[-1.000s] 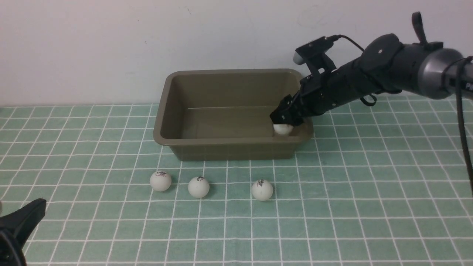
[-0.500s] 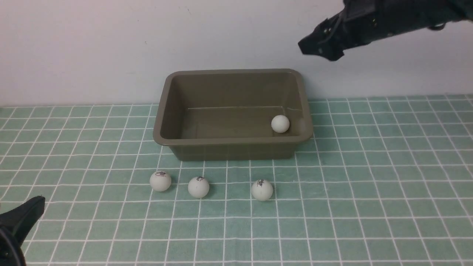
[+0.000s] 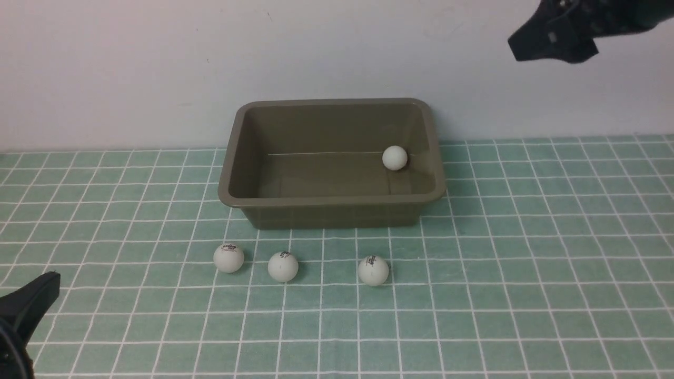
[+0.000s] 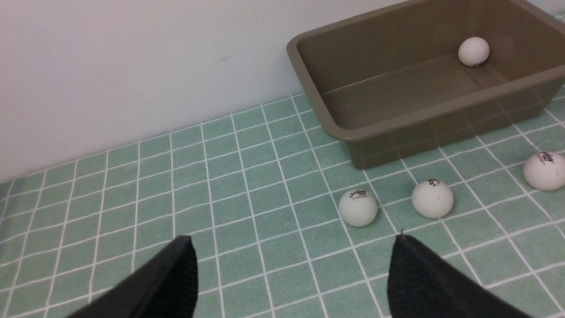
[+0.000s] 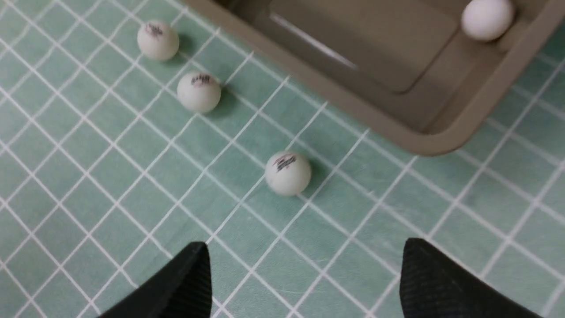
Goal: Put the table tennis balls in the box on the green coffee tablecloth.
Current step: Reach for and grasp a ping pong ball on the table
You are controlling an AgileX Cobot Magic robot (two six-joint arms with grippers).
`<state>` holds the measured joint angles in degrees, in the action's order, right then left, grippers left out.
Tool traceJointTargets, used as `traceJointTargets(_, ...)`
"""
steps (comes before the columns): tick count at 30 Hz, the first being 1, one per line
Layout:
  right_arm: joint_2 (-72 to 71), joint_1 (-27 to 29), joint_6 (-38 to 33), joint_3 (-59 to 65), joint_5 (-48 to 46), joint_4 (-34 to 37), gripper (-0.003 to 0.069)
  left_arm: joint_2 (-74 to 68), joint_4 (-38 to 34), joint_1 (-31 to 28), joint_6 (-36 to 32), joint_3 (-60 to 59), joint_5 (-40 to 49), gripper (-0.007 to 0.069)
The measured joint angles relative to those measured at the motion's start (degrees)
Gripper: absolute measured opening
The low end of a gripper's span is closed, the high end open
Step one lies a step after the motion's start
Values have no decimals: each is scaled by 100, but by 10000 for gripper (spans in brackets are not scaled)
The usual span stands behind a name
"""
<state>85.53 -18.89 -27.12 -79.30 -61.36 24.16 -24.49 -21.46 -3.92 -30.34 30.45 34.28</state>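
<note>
From the front, the olive-brown box (image 3: 326,200) stands on the green checked tablecloth (image 3: 526,263), at its far edge, close to the white wall (image 3: 131,68). One ball (image 3: 394,158) lies inside the box on its floor, in the far right corner. Three more sit on the cloth in a loose row just near of the box: the left ball (image 3: 228,258), the middle ball (image 3: 283,266) near it, and the right ball (image 3: 373,270) set further apart; none touches another or the box. The right claw (image 3: 553,45) hangs high at the far right, above and to the right of the box, well clear of everything. Only a dark tip of the left claw (image 3: 29,310) shows at the near left corner, high over the cloth. In the left wrist view its two black fingers (image 4: 172,282) stand wide apart with only bare cloth between them, so it is released and empty; the left ball lies just beyond them and the box further on. In the right wrist view, looking down from above, that claw's fingers (image 5: 437,287) are likewise spread wide and hold nothing; the right ball lies nearest below, and the box corner with its one ball shows at the edge.
</note>
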Motion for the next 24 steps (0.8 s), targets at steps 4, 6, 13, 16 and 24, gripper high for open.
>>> traceJointTargets(4,0,-397,-15,781,821,9,514,0,0,0,0,0,0,520)
traceJointTargets(6,0,-525,-15,999,1095,14,514,0,0,0,0,0,0,520)
traceJointTargets(13,108,-1110,336,1743,2353,77,514,0,0,0,0,0,0,520)
traceJointTargets(16,231,-1251,537,1804,2603,76,514,0,0,0,0,0,27,520)
traceJointTargets(24,831,-1448,1070,1811,3393,76,514,0,0,0,0,0,170,520)
